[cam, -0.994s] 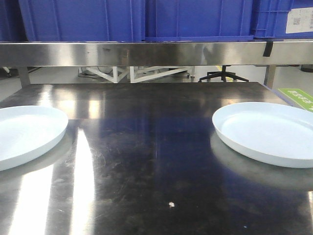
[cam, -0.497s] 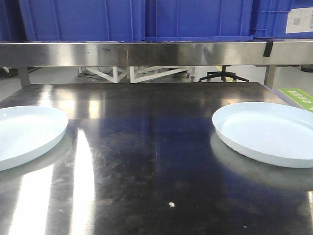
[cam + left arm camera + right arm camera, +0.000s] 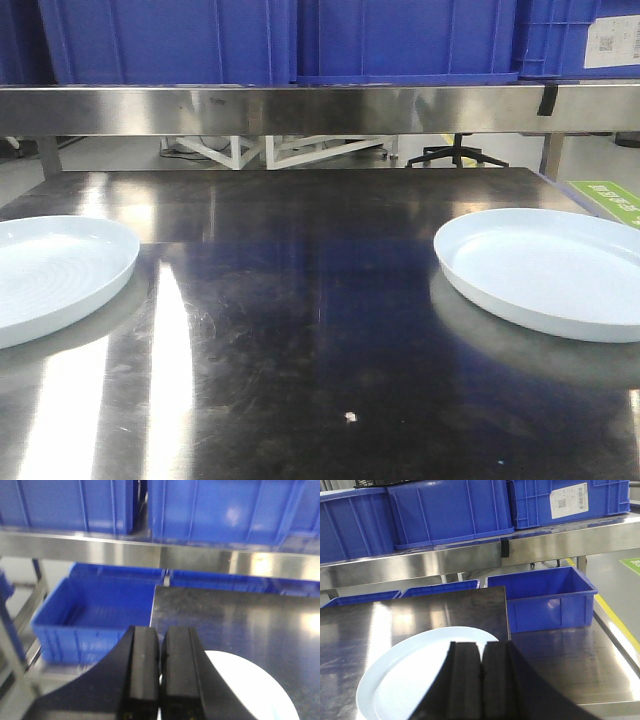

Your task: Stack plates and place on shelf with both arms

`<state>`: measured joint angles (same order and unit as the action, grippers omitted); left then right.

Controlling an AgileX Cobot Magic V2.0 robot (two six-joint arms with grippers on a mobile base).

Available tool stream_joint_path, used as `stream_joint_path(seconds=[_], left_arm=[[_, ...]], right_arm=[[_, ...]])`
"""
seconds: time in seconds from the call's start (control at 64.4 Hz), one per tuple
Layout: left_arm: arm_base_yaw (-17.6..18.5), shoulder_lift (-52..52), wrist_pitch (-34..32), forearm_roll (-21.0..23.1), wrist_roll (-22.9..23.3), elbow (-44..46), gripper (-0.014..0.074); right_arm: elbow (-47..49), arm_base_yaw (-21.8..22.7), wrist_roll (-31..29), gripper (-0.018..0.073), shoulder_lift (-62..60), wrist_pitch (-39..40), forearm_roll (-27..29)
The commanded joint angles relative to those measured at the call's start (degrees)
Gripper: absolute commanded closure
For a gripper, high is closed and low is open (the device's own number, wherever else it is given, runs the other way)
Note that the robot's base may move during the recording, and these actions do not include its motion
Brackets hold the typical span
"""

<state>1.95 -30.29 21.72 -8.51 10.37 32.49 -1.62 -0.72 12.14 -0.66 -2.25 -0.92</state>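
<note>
Two pale bluish-white plates lie apart on the steel table. The left plate (image 3: 55, 272) sits at the table's left edge, the right plate (image 3: 545, 268) at the right. No arm shows in the front view. In the left wrist view my left gripper (image 3: 160, 650) is shut and empty, above the near left edge of the left plate (image 3: 250, 685). In the right wrist view my right gripper (image 3: 481, 665) is shut and empty, above the near right part of the right plate (image 3: 410, 675).
A steel shelf (image 3: 320, 108) crosses above the table's back, loaded with blue crates (image 3: 400, 40). More blue crates stand beside the table on the left (image 3: 95, 615) and on the right (image 3: 547, 597). A green floor marking (image 3: 605, 200) lies at the right.
</note>
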Motion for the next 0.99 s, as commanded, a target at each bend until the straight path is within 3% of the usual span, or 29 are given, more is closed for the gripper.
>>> stream_joint_path(seconds=[0.0, 0.078, 0.233, 0.482, 0.823, 0.979], left_arm=[[-0.01, -9.14, 5.44, -0.11, -0.47, 10.8, 0.0493], [-0.01, -16.11, 13.61, 0.27, -3.45, 17.66, 0.0493], [-0.01, -23.77, 22.67, 2.07, -6.77, 23.14, 0.0493], [-0.01, -24.13, 20.98, 5.2, -6.77, 23.14, 0.0493], [-0.01, -24.51, 18.68, 5.34, -6.77, 23.01, 0.0493], [-0.01, -24.51, 21.06, 5.97, -6.77, 23.01, 0.0493]], right_arm=[[-0.04, -0.03, -0.79, 0.0512, -1.07, 5.28, -0.01], [-0.04, -0.03, -0.79, 0.0512, -1.07, 5.28, -0.01], [-0.04, -0.03, -0.79, 0.0512, -1.07, 5.28, -0.01], [-0.04, -0.03, -0.79, 0.0512, -1.07, 5.28, -0.01], [-0.04, -0.03, -0.79, 0.0512, -1.07, 5.28, -0.01], [-0.04, -0.03, -0.79, 0.0512, -1.07, 5.28, -0.01]])
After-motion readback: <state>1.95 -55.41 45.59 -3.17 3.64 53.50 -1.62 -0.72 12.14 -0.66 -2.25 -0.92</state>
